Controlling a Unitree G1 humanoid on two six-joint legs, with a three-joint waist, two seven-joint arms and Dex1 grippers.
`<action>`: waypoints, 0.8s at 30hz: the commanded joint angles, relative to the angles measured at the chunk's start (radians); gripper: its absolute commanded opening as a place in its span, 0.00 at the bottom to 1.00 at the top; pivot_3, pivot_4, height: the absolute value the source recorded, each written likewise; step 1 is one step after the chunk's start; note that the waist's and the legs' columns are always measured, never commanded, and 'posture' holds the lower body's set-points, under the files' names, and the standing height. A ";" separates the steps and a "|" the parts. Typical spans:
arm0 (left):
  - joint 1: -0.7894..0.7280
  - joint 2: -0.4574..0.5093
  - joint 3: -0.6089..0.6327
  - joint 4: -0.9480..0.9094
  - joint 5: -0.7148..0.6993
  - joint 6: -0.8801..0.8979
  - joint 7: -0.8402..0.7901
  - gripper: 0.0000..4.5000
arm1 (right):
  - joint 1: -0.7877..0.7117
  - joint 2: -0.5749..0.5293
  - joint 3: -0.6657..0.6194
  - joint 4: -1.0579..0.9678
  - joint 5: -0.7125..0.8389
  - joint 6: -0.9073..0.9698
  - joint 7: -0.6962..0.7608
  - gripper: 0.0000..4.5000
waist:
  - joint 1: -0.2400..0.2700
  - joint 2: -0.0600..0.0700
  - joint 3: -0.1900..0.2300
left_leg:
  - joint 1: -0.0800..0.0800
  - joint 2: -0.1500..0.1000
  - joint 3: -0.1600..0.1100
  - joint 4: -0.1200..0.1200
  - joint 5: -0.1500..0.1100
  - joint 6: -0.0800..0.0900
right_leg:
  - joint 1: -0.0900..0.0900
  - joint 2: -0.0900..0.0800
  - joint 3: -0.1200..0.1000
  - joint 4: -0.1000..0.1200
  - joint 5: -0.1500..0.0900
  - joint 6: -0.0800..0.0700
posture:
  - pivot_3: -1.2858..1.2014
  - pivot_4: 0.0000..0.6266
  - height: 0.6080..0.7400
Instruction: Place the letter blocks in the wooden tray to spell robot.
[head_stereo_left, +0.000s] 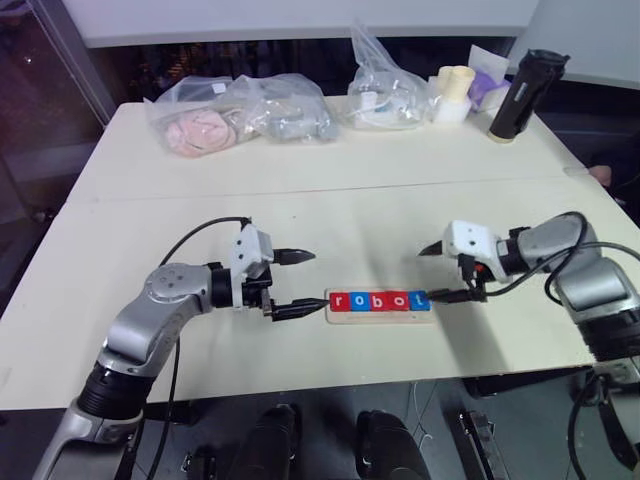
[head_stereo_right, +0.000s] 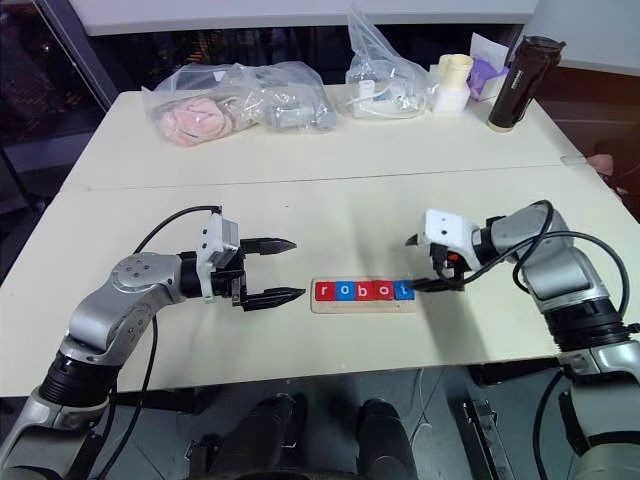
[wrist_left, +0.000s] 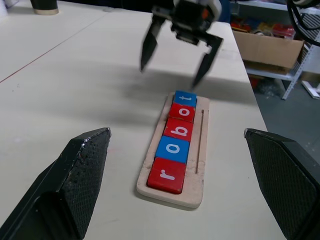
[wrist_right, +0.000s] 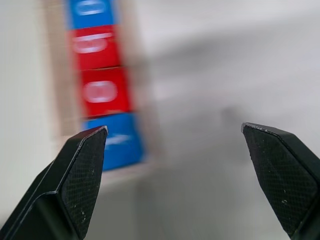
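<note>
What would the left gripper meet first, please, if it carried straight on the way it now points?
Can't be sure: the open left gripper points towards the long pale wooden tray's near end, where the red r block sits. Height is hard to judge, so it might meet the tray or pass just over it.

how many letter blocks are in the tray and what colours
5, side by side in the wooden tray: red r, blue o, red b, red o, blue t. None look hidden.
</note>
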 joint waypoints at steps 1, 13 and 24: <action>-0.005 0.001 0.018 -0.029 -0.007 -0.017 -0.001 1.00 | 0.030 -0.043 -0.055 -0.010 -0.005 -0.022 -0.042 0.98 | 0.000 0.000 0.000 | 0.000 0.000 0.000 0.000 0.000 0.000 | 0.000 0.000 0.000 0.000 0.000 0.000 | 0.52 0.24 0.88; -0.021 0.003 0.016 -0.012 -0.004 -0.019 -0.017 1.00 | 0.115 -0.035 -0.062 -0.054 -0.001 -0.028 -0.100 0.98 | -0.002 0.000 0.000 | 0.001 0.000 0.001 0.001 0.000 0.000 | -0.001 0.000 0.001 0.004 -0.001 -0.001 | 0.52 0.24 0.88; -0.018 0.003 0.020 -0.015 -0.006 -0.017 -0.014 1.00 | 0.132 -0.023 -0.041 -0.089 0.004 -0.018 -0.092 0.98 | -0.002 0.000 0.000 | 0.001 0.000 0.001 0.001 0.000 0.000 | -0.001 0.000 0.001 0.004 -0.001 -0.001 | 0.52 0.24 0.88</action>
